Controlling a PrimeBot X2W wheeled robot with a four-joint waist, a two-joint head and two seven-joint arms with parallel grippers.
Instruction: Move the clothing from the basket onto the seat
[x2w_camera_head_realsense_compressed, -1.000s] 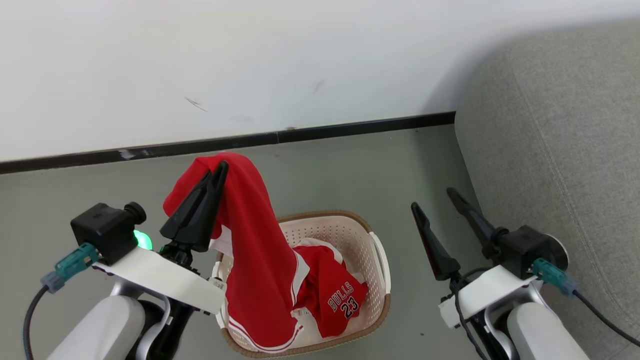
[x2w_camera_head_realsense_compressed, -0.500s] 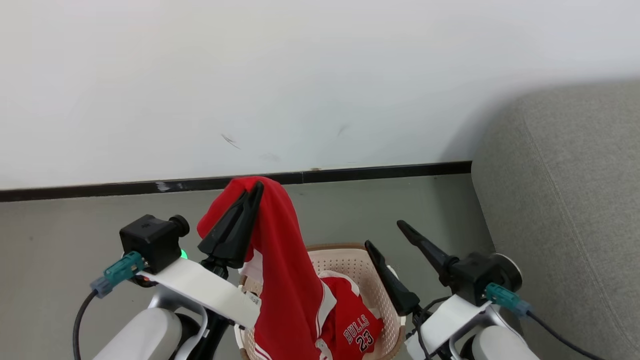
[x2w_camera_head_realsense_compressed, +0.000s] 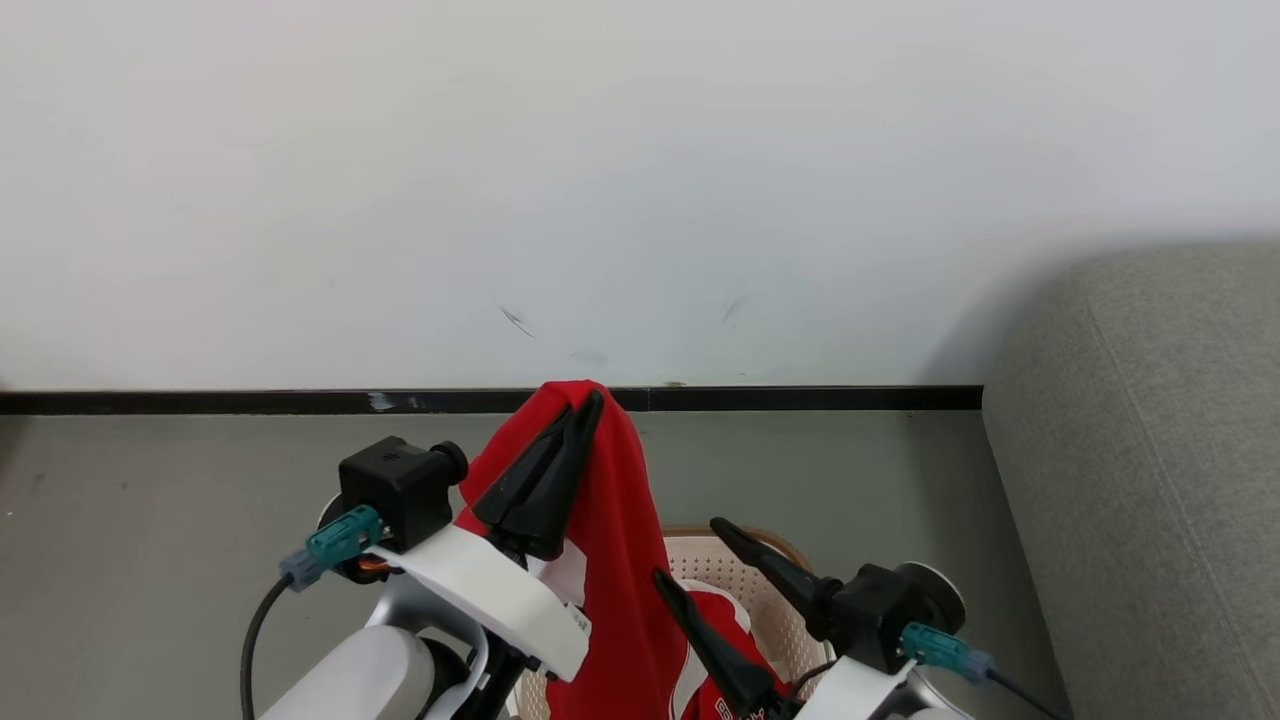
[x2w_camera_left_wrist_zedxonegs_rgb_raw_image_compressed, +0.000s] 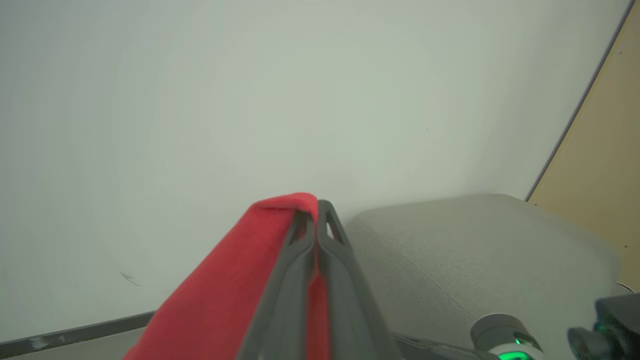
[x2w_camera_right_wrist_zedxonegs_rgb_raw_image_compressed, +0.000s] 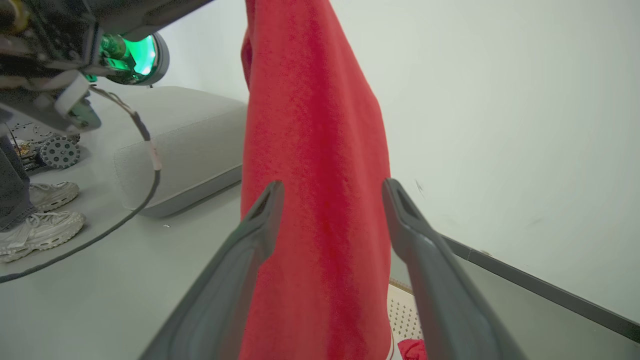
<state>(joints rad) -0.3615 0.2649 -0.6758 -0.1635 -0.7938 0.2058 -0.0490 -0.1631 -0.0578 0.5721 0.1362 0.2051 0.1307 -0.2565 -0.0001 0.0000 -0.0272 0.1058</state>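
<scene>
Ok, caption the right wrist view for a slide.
Open right gripper faces the hanging red garment, grey sofa behind.

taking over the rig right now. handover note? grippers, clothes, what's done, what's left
Left gripper: shut on the white-trimmed red garment, held up; the cloth hangs toward the basket and its lower end runs out of view.
Right gripper: open, holding nothing, fingers close beside the hanging cloth.
Second red garment, white-trimmed: lies in the basket.
Grey sofa: to the robot's right, no clothing on the part that shows.
Done: first garment gripped and lifted.
Left: carry it to the sofa and release it, then fetch the second one.
</scene>
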